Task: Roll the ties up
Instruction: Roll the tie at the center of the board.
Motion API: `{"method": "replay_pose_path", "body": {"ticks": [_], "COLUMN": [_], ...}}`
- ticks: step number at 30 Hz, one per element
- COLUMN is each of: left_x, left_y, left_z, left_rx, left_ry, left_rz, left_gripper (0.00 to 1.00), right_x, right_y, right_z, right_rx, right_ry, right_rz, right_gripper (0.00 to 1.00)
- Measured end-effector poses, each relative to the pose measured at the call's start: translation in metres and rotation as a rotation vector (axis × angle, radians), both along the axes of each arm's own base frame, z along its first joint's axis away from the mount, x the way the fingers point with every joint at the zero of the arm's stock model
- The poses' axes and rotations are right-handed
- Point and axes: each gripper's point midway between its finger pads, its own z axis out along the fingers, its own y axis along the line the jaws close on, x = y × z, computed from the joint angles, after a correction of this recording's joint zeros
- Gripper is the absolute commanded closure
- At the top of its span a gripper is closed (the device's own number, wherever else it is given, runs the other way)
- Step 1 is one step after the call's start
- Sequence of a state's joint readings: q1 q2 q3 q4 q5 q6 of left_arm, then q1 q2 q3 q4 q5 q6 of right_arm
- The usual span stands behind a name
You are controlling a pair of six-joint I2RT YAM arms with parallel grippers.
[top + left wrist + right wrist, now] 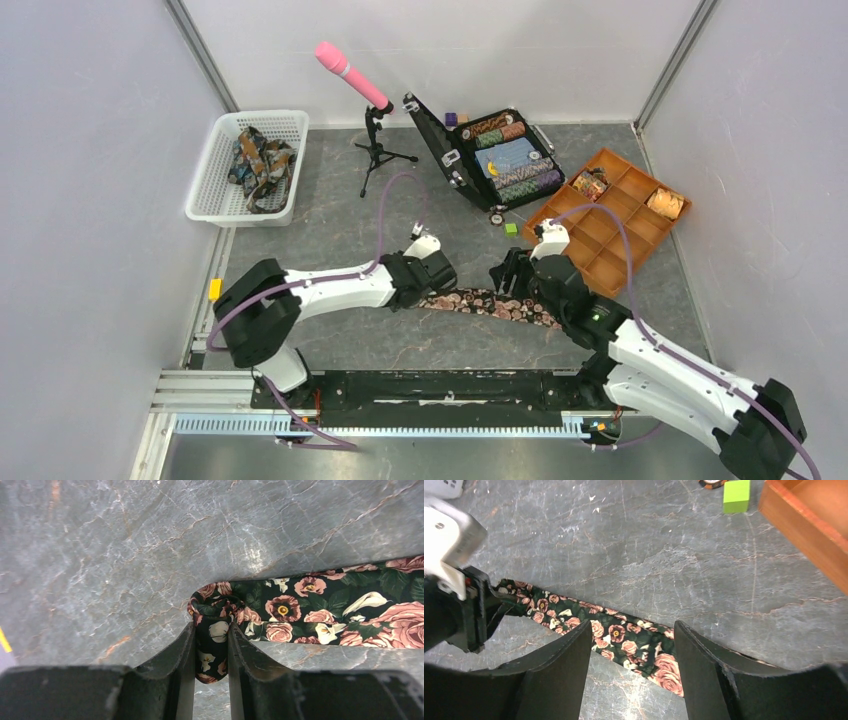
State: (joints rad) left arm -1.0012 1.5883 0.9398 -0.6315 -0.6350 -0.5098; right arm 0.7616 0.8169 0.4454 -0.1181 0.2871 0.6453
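A dark tie with pink roses (480, 303) lies as a flat strip on the grey marbled table between both arms. Its left end is folded up and pinched between the fingers of my left gripper (212, 645), which is shut on the tie (320, 610). My right gripper (633, 630) hovers open above the strip's middle, the tie (624, 637) running under the gap between its fingers (569, 665). More ties (258, 160) lie bunched in a white basket. Two coiled ties (590, 182) (666, 203) sit in an orange tray.
The white basket (225, 195) stands at the back left. A pink microphone on a tripod (370, 100) stands behind. An open case of poker chips (505, 160) and the orange compartment tray (615, 245) sit back right. A green cube (736, 495) lies near the tray.
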Motion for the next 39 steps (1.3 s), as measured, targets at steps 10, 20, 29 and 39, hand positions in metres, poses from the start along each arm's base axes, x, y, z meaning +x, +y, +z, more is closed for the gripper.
{"method": "replay_pose_path", "body": {"ticks": [10, 20, 29, 39], "left_x": [0.000, 0.001, -0.002, -0.006], "left_y": [0.000, -0.012, -0.017, -0.021], "left_z": [-0.002, -0.006, -0.010, -0.014], "left_rx": [0.310, 0.535, 0.581, 0.557], "left_ry": [-0.059, -0.102, -0.099, -0.074], "left_rz": [-0.067, -0.115, -0.123, -0.120], "left_gripper": [0.77, 0.77, 0.73, 0.66], "right_x": [-0.004, -0.006, -0.006, -0.006], "right_y": [-0.025, -0.034, -0.039, -0.040], "right_z": [0.014, 0.017, 0.021, 0.018], "right_rx": [-0.011, -0.029, -0.044, -0.057], "right_ry": [-0.043, -0.043, -0.051, -0.042], "right_rz": [-0.079, -0.103, -0.113, -0.111], "right_gripper": [0.30, 0.29, 0.28, 0.27]}}
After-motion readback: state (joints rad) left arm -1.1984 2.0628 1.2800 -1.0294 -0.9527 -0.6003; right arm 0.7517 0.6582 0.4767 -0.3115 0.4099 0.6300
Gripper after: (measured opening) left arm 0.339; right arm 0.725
